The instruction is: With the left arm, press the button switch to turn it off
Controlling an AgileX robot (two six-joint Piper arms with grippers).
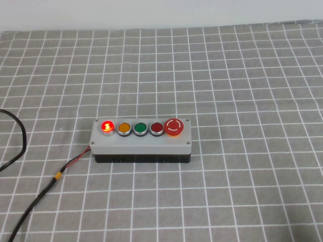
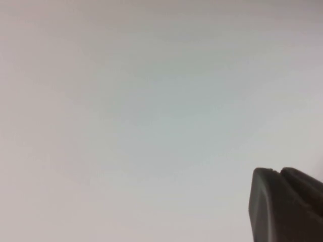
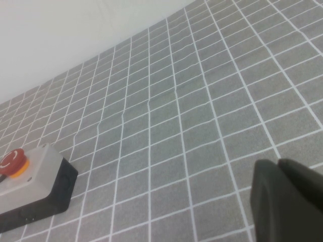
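Button switch (image 1: 107,126) lit; left gripper (image 2: 287,206), right gripper (image 3: 290,201) cropped, off-table.

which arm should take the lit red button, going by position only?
Left, tentatively. The button switch, glowing, sits at the grey box's left end, the robot's left. Neither arm shows in the high view; left gripper faces blank white, right gripper sees the mushroom button end.

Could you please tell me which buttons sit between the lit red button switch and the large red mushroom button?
In the high view, orange button, green button and dark red button separate button switch from mushroom button.
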